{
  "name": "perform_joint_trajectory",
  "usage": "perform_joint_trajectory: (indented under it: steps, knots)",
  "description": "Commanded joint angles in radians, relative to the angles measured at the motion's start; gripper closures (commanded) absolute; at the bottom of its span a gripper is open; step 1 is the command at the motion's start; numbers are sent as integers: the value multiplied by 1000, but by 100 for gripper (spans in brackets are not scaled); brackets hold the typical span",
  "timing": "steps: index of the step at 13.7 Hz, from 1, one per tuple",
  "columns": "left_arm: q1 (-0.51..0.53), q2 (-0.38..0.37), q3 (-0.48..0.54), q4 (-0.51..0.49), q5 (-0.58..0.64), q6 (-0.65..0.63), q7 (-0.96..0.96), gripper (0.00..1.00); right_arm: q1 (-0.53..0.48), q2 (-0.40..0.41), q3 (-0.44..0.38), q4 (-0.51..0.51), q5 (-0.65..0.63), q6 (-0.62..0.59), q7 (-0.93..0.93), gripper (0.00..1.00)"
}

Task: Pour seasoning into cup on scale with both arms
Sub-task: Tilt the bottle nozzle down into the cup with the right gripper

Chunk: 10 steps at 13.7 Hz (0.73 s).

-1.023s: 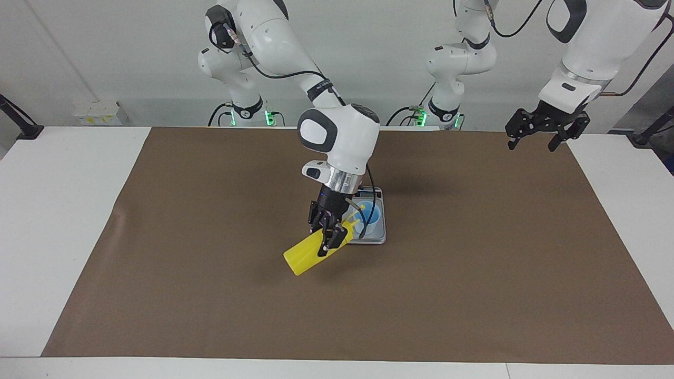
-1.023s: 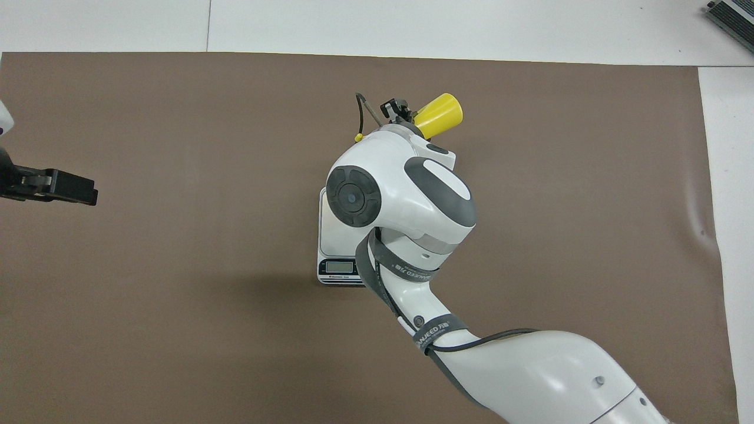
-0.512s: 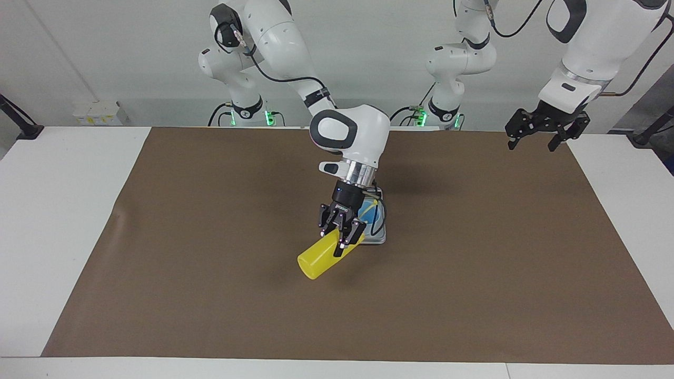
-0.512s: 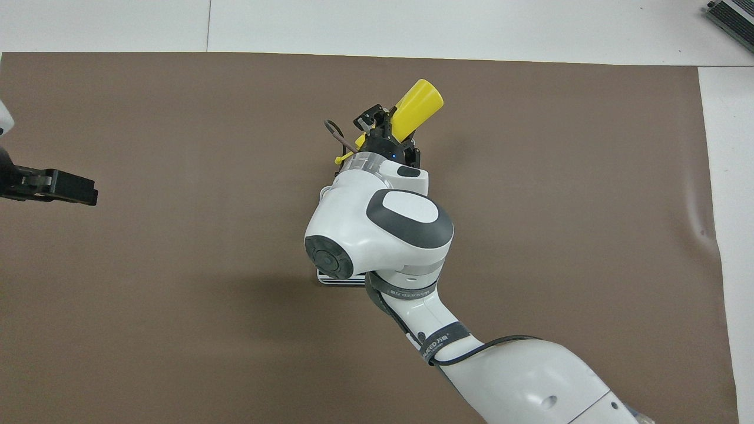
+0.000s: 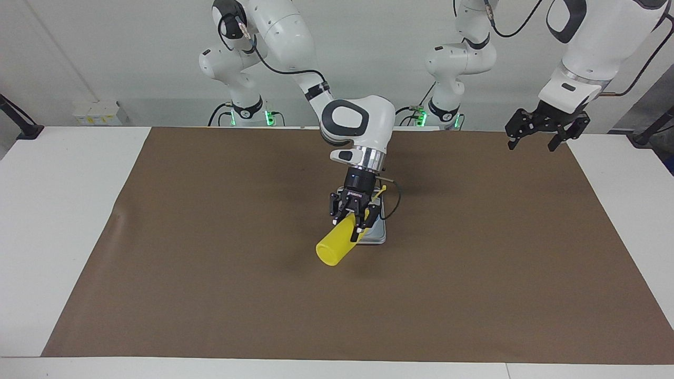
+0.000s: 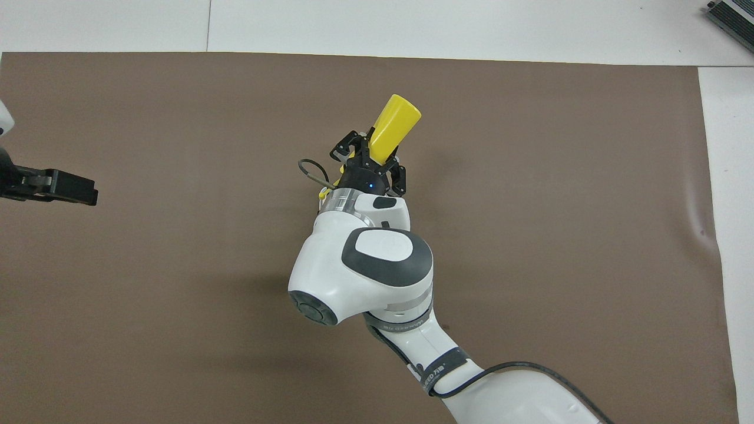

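Observation:
My right gripper [image 5: 348, 226] is shut on the yellow seasoning bottle [image 5: 333, 250] and holds it tilted in the air. The bottle's flat base points away from the robots and its nozzle end is over the scale [image 5: 378, 236]. Only a corner of the silver scale shows past the gripper. The light-blue cup is hidden by the gripper and bottle. In the overhead view the bottle [image 6: 397, 118] sticks out of the right gripper [image 6: 378, 152], and the arm covers the scale and cup. My left gripper [image 5: 530, 147] waits open and empty above the mat's edge at the left arm's end.
A brown mat [image 5: 210, 273] covers most of the white table [image 5: 52, 210]. The left gripper [image 6: 70, 187] shows at the edge of the overhead view. Nothing else stands on the mat.
My right arm has swung its wrist, carrying the gripper and bottle a little toward the left arm's end. The bottle's base now points more away from the robots. The cup has become hidden. The left arm has not moved.

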Motion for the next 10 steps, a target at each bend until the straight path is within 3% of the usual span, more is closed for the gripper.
perform_joint_trajectory:
  steps: [1, 10]
  knots:
    - [16, -34, -7, -37, -16, -1, 3, 0, -3, -73, -3, -117, -137, 2, 86, 100]
    - [16, -34, -7, -37, -16, -1, 5, 0, -11, -72, -1, -105, -188, 8, 96, 100]
